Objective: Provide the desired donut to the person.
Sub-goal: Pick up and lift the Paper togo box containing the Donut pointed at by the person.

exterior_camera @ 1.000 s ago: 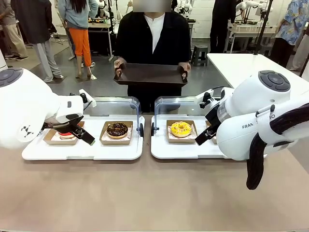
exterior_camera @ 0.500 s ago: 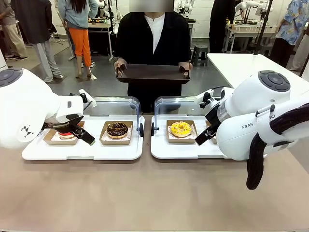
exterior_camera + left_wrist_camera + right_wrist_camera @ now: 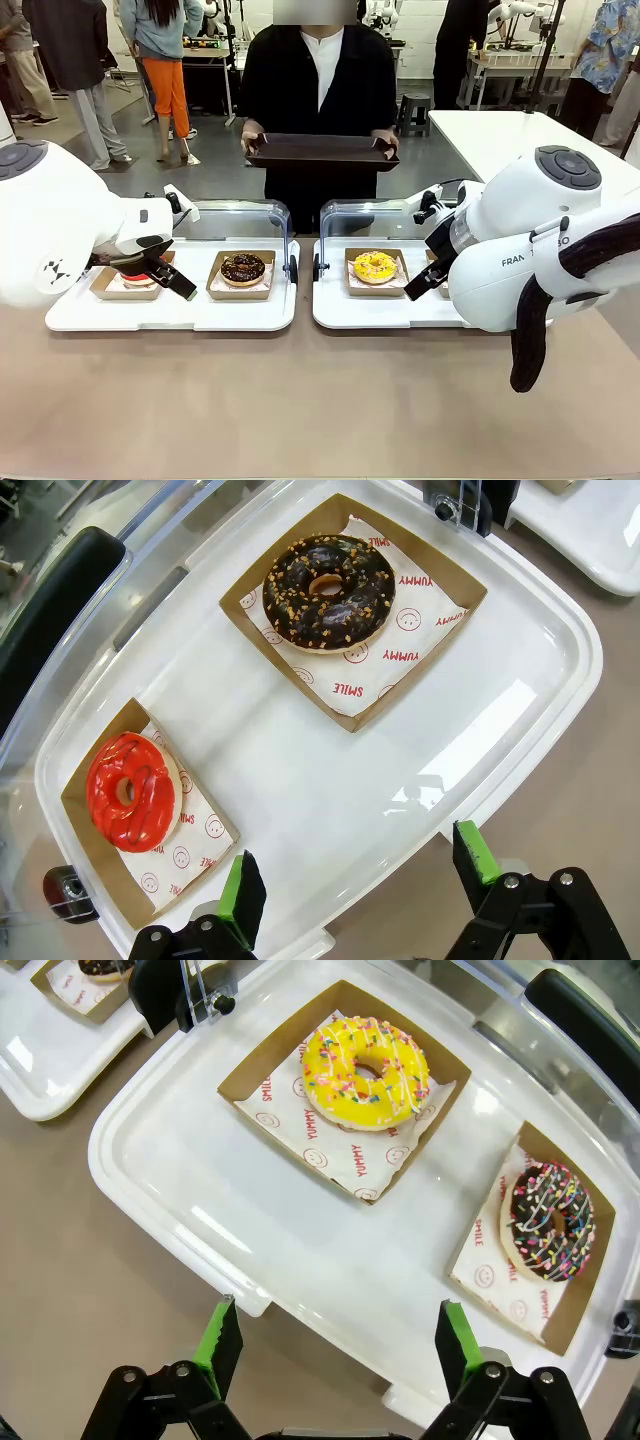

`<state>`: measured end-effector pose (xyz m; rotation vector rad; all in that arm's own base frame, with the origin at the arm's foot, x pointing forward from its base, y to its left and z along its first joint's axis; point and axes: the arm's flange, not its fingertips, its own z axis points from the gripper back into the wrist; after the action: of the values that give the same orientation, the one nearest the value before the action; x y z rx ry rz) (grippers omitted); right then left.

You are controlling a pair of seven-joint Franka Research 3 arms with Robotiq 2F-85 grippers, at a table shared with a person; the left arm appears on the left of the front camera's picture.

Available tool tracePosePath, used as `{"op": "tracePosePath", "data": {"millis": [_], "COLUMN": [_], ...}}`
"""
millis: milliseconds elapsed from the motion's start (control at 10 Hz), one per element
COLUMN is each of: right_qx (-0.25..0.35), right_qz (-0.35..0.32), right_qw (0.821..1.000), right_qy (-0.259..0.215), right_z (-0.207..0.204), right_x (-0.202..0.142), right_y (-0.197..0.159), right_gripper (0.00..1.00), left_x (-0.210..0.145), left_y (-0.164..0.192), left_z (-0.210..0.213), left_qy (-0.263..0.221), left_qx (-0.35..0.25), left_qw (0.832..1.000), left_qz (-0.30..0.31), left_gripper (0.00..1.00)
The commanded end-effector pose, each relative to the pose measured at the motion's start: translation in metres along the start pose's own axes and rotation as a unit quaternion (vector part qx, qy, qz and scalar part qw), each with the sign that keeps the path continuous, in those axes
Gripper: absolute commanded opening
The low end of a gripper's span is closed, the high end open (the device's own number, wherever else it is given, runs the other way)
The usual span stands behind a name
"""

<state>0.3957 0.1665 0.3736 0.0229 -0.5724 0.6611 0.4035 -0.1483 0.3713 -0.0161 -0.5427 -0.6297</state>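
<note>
Across the table a person (image 3: 320, 80) in a black top holds a dark tray (image 3: 322, 150) in both hands at chest height. On the left white tray (image 3: 170, 312) sit a red-glazed donut (image 3: 130, 791) and a chocolate nut donut (image 3: 243, 267) (image 3: 329, 580), each in a cardboard box. The right white tray (image 3: 385, 310) carries a yellow sprinkled donut (image 3: 375, 266) (image 3: 365, 1060) and a chocolate sprinkled donut (image 3: 547, 1221). My left gripper (image 3: 355, 875) hangs open over the left tray's near edge. Above the right tray's near edge my right gripper (image 3: 330, 1335) is open too.
Clear hinged lids (image 3: 235, 215) stand raised behind both trays. Bare brown tabletop (image 3: 300, 400) spreads in front of the trays. A white table (image 3: 500, 135) stands at the back right, and other people move about farther off.
The person has shifted the dark tray slightly right. Both arms stay still.
</note>
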Motion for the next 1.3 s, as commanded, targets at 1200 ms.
{"op": "tracePosePath", "data": {"millis": [1200], "right_qx": [-0.035], "right_qz": [0.008], "right_qw": [0.999], "right_qy": [-0.027], "right_z": [0.178], "right_x": [-0.024], "right_y": [-0.002], "right_gripper": [1.0], "left_x": [0.024], "left_y": [0.021], "left_z": [0.17], "left_qy": [-0.018], "left_qx": [-0.041], "left_qw": [0.997], "left_qz": [-0.07], "left_gripper": [1.0]}}
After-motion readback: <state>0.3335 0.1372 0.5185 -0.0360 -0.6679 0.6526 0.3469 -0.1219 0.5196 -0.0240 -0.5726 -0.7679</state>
